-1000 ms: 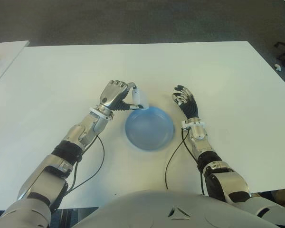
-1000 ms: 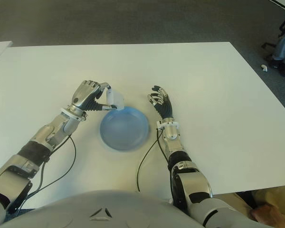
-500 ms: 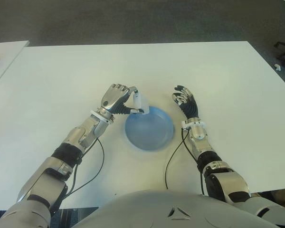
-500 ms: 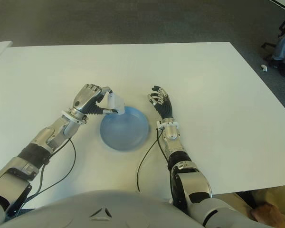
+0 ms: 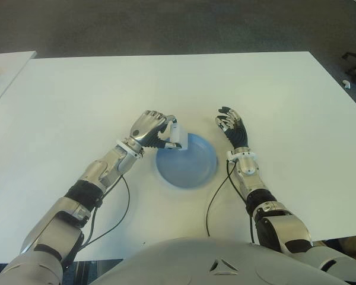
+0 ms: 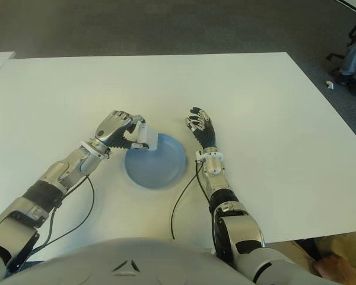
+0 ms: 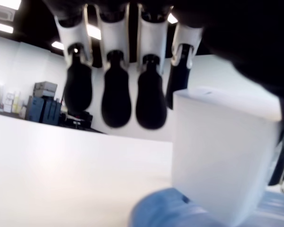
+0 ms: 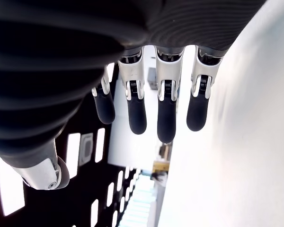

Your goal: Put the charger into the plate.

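L hand (image 5: pixel 149 127): fingers clamped on white charger (image 5: pixel 176 135), held over far-left rim of blue plate (image 5: pixel 190 167). R hand (image 5: pixel 232 127): fingers relaxed, apart, just right of plate on counter (image 5: pixel 273 95).

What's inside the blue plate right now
Nothing lies in the blue plate: its bowl shows bare. The left hand holds the white charger over its far-left rim, hiding that bit of rim. The right hand shows to its right.

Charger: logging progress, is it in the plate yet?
Not yet. The left hand holds the charger over the blue plate's rim.
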